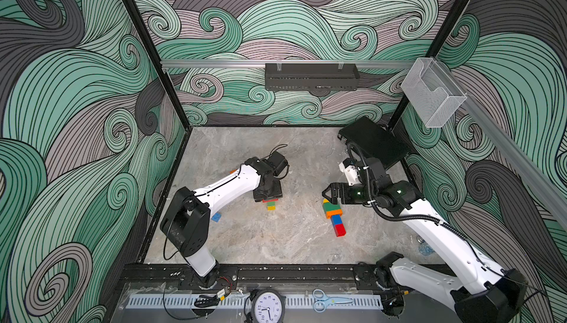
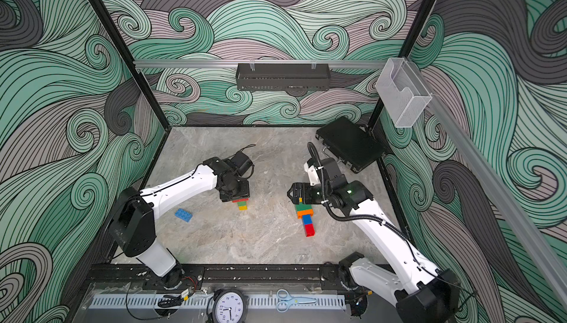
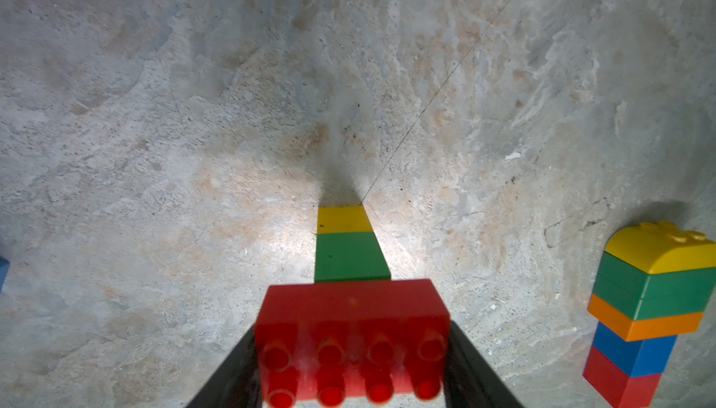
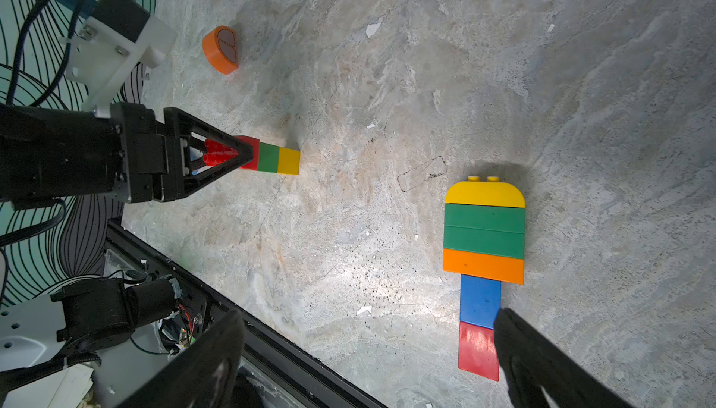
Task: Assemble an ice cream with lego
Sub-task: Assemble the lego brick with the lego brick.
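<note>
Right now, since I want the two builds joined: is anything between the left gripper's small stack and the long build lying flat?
Nothing visible lies on the table between the small stack, gripped by the left gripper, and the long build. The open right gripper hangs by that build's yellow end.

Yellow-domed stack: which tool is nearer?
Right. The right tool, open, hangs over the yellow-domed stack; left tool sits well aside, gripping a red brick atop a separate short stack.
</note>
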You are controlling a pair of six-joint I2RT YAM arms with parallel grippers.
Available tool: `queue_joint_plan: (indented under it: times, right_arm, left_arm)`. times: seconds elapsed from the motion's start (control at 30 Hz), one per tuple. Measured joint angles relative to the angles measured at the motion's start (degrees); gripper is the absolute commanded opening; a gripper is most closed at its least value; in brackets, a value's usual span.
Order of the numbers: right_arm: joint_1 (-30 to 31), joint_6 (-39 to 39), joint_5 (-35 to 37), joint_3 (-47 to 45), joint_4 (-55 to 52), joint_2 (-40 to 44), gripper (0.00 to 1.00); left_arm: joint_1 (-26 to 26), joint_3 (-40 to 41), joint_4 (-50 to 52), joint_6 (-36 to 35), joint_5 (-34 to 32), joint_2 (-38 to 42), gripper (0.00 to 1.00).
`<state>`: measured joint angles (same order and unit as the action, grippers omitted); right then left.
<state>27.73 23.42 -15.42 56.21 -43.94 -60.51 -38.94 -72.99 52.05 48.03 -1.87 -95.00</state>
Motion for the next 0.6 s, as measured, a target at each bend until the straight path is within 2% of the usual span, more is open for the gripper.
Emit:
queue_joint_plan:
  times: [0.6]
  right_arm:
    - [0.00, 0.00, 0.39, 0.02, -0.63, 0.33, 0.99]
  left_arm:
    - [-0.26, -0.15, -0.02, -2.62, 0.11, -0.83, 0.30]
